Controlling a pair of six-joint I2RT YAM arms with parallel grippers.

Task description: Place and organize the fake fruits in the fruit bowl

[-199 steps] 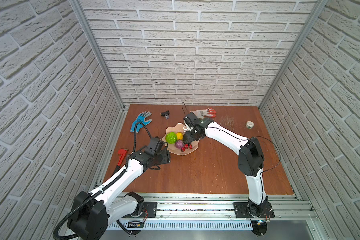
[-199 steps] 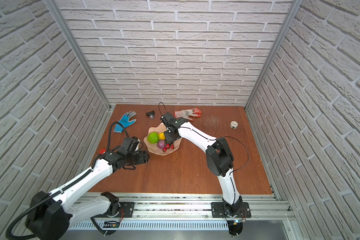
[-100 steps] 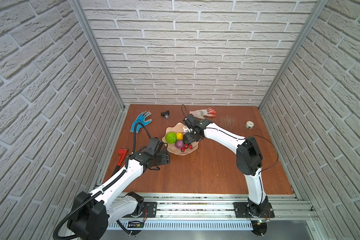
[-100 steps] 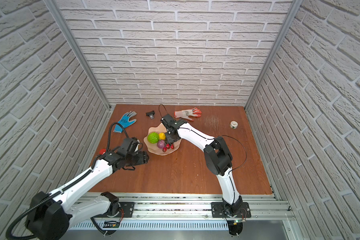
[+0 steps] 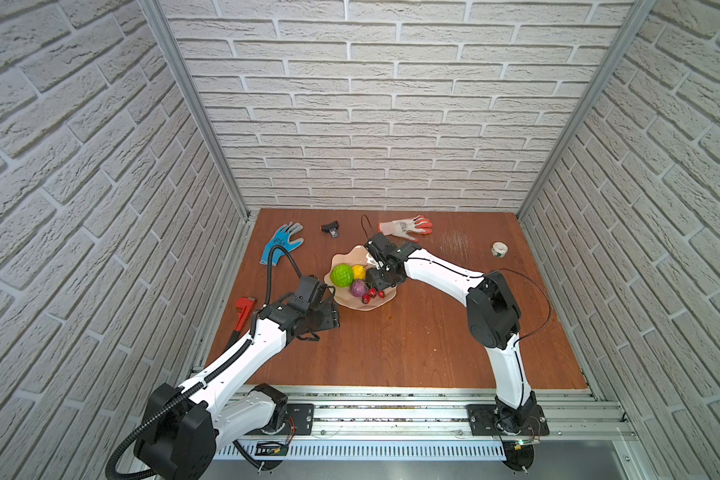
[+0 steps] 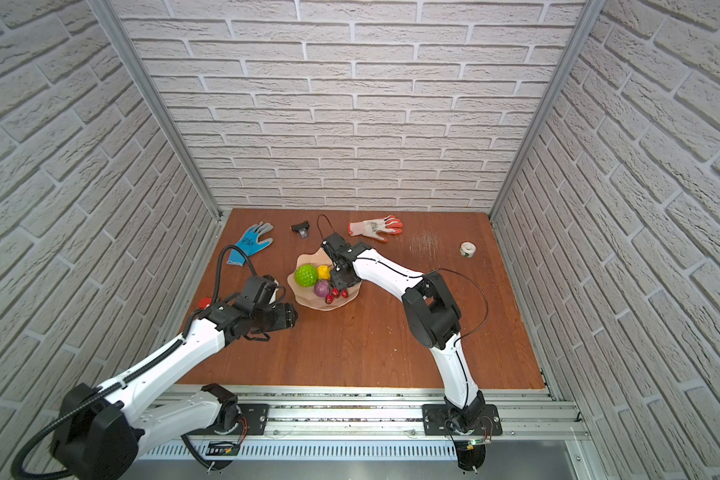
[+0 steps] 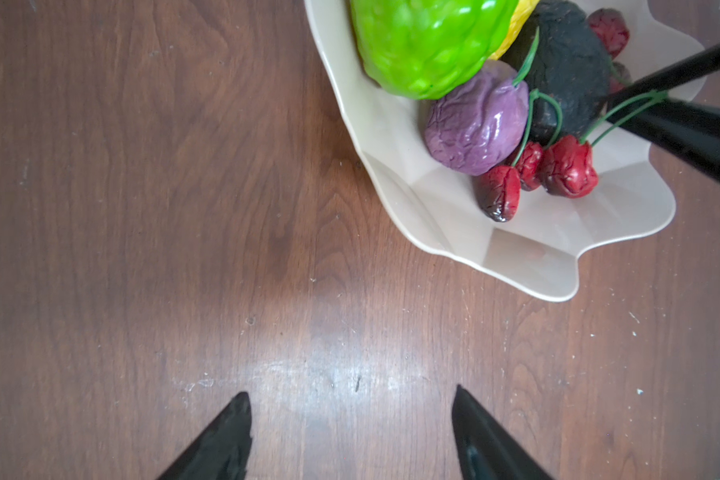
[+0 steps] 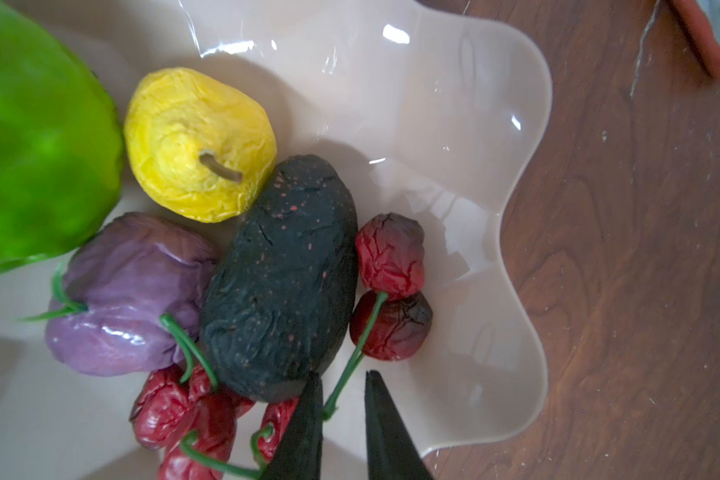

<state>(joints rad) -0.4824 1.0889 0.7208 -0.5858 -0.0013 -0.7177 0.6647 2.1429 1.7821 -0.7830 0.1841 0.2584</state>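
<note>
Table (image 5: pixel 412 340): wooden top. In both top views no fruit lies loose on it, only a blue glove (image 5: pixel 282 241), a small black object, an orange-white glove (image 5: pixel 404 227), a tape roll (image 5: pixel 499 249) and a red tool (image 5: pixel 242 309), all apart from the bowl.
Fruit bowl (image 5: pixel 358 305): sits toward the back of the table's middle. Every fruit I can find lies inside its wavy rim, so the placing looks done.
Left gripper (image 7: pixel 350 392): hovers over bare wood just beside the bowl's rim, jaws wide, nothing between them.
Right gripper (image 8: pixel 341 373): low inside the bowl, jaws only narrowly apart. A green berry stem lies in the gap and does not look pinched.
Green ball (image 5: pixel 341 275): in the bowl on the left arm's side, touching the purple fruit.
Avocado (image 8: pixel 283 282): lies in the bowl's middle, between the purple fruit and a berry pair.
Purple fruit (image 8: pixel 129 291): in the bowl, against the avocado.
Yellow fruit (image 8: pixel 196 145): in the bowl, stem up, touching the avocado's end.
Red berries (image 7: pixel 568 166): two clusters in the bowl, one on each side of the avocado. At most a little tidying and drawing the right arm out seem to remain.
</note>
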